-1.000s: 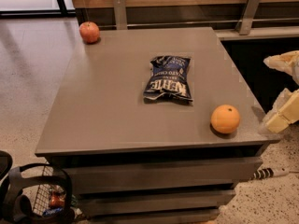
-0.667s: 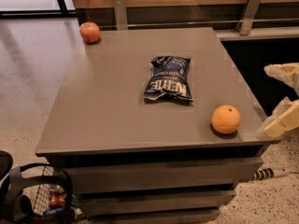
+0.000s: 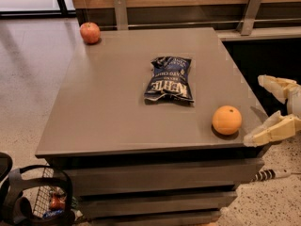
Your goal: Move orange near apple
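Note:
The orange [image 3: 226,120] sits on the grey table [image 3: 108,107] near its front right corner. The apple [image 3: 90,32] sits at the table's far left corner. My gripper [image 3: 259,111] is at the right edge of the view, just right of the orange and apart from it. It is open and empty, with one cream finger [image 3: 270,131] by the table's corner and the other finger [image 3: 276,86] farther back.
A dark blue chip bag [image 3: 168,78] lies flat in the middle of the table, between the orange and the apple. A wooden wall with metal brackets [image 3: 120,12] runs behind the table. A black wire basket [image 3: 35,200] stands on the floor at lower left.
My gripper has shifted a little toward the table's right edge and the orange. The orange, apple and chip bag have not moved.

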Controlling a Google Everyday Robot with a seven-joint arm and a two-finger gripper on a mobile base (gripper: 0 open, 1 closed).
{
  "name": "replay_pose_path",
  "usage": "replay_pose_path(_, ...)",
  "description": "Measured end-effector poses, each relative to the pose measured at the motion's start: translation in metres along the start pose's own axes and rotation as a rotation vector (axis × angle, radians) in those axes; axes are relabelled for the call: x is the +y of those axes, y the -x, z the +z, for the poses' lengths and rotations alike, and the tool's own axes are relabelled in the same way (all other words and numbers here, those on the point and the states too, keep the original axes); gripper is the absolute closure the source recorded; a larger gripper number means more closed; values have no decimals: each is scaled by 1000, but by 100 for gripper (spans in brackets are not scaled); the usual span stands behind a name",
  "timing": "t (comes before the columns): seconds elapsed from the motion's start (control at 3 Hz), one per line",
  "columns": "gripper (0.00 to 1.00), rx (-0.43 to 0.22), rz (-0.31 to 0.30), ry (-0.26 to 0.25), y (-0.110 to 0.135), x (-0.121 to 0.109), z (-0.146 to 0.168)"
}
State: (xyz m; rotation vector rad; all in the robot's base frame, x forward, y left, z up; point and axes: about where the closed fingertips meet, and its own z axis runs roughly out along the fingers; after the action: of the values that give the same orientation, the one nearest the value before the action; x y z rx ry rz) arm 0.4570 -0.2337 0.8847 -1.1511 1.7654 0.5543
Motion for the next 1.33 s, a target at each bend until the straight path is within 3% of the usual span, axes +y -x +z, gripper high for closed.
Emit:
replay_pose_path(0.33, 0, -95, 7, -26, -5, 5, 14)
replay_pose_path(1.0, 0, -166, 32, -42, -24, 11, 44)
replay_pose_path(1.33, 11, -187, 38, -33, -25, 14, 57)
